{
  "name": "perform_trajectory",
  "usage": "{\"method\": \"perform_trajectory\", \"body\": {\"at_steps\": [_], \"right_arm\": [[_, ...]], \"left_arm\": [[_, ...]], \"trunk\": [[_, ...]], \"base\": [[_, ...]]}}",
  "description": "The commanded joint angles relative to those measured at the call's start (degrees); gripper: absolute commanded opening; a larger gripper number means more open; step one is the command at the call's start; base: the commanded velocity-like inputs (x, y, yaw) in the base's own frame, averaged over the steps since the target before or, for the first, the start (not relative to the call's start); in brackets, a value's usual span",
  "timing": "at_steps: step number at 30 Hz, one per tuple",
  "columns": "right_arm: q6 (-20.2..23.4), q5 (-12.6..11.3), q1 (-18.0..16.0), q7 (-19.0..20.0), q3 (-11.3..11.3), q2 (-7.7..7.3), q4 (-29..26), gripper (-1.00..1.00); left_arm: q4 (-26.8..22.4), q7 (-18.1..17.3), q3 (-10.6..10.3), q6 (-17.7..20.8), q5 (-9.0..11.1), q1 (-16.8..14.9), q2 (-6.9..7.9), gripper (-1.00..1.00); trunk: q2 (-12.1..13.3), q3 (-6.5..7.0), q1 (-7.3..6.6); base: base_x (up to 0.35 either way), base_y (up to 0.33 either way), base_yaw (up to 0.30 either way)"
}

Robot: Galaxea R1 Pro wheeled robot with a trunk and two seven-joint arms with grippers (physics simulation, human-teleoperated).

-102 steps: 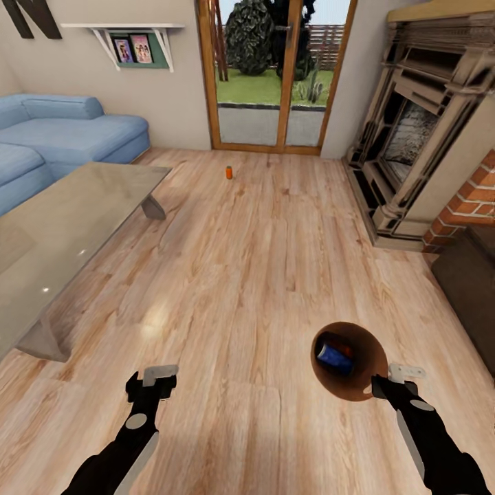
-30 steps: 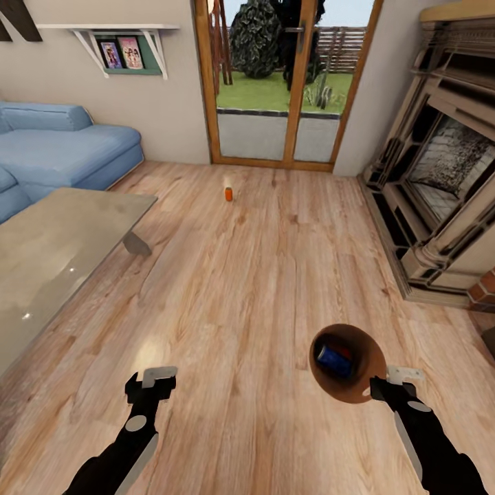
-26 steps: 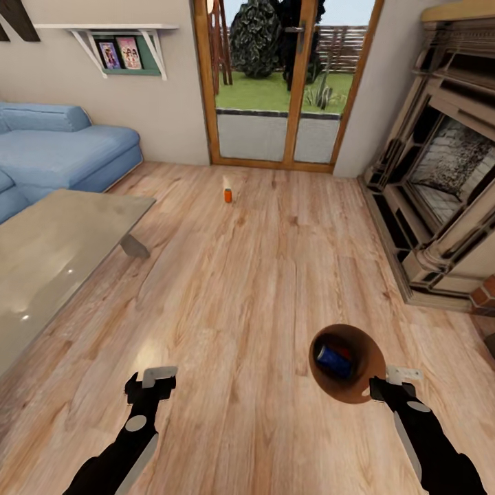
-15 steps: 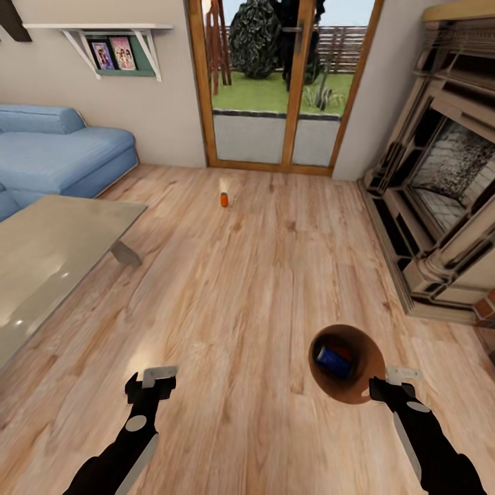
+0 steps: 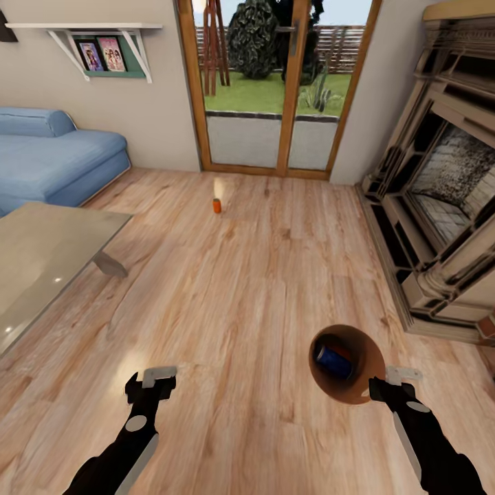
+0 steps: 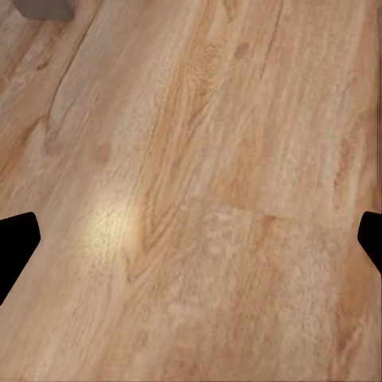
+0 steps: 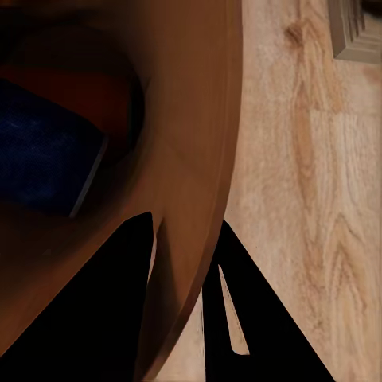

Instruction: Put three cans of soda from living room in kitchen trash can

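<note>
Light wood plank floor [image 5: 261, 275] runs across the whole living room. Wood-framed glass double doors [image 5: 275, 89] stand in the far wall, with garden greenery behind the panes. Ornate stone-and-brick fireplace [image 5: 440, 199] takes up the right side. Light blue upholstered sofa [image 5: 55, 158] sits at far left, and below it the glass-topped low table [image 5: 41, 254] reaches in from the left edge. White wall shelf [image 5: 89, 41] above the sofa carries small framed pictures.

Round bucket-like trash can with orange-brown inside [image 5: 357, 375] hangs off the floor at lower right, its open mouth facing the head camera. Black right gripper [image 5: 385, 383] grips its near rim: in the wrist view the two dark fingers [image 7: 127, 318] straddle the brown wall [image 7: 199, 159], one inside and one outside, closed onto it. Inside the bin lies a dark blue soda can [image 5: 335, 360], tipped on its side, with something orange-red partly showing behind it; the same blue can [image 7: 44, 151] sits deep in the wrist view.

Black left gripper [image 5: 152, 385] hovers over bare planks at lower left, holding nothing; its fingertips [image 6: 16, 247] sit at opposite edges of the wrist view, spread wide.

Small bright orange soda can [image 5: 217, 205] stands upright on the floor, near the doors and well apart from both grippers
</note>
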Motion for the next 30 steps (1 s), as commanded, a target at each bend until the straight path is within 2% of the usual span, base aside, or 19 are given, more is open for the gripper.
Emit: {"method": "perform_trajectory", "body": {"at_steps": [1, 10, 13, 19, 30], "right_arm": [[0.0, -0.1, 0.0, 0.2, 0.0, 0.00, -0.1, -1.00], [0.0, -0.2, 0.0, 0.2, 0.1, 0.01, 0.1, -1.00], [0.1, -0.2, 0.0, 0.2, 0.2, 0.03, 0.1, -1.00], [0.0, -0.2, 0.0, 0.2, 0.2, 0.00, 0.2, -1.00], [0.0, -0.1, 0.1, 0.2, 0.2, 0.16, 0.2, -1.00]], "left_arm": [[0.0, 0.0, 0.0, 0.0, 0.0, 0.0, 0.00, 1.00], [0.2, -0.1, 0.0, 0.0, 0.0, 0.0, 0.00, 1.00], [1.9, -0.1, 0.0, 0.0, 0.1, 0.0, 0.00, 1.00], [5.5, -0.1, 0.0, -0.1, 0.4, 0.0, 0.00, 1.00], [6.0, -0.1, 0.0, -0.1, 0.4, 0.0, 0.02, 1.00]], "trunk": [[0.0, 0.01, 0.00], [0.0, 0.01, 0.00], [0.0, 0.01, 0.00], [0.0, 0.01, 0.00], [0.0, 0.01, 0.00]], "base": [[0.291, -0.184, 0.000], [0.307, -0.097, 0.000], [0.320, 0.028, 0.000], [0.305, 0.130, 0.000], [0.292, 0.184, 0.000]]}}
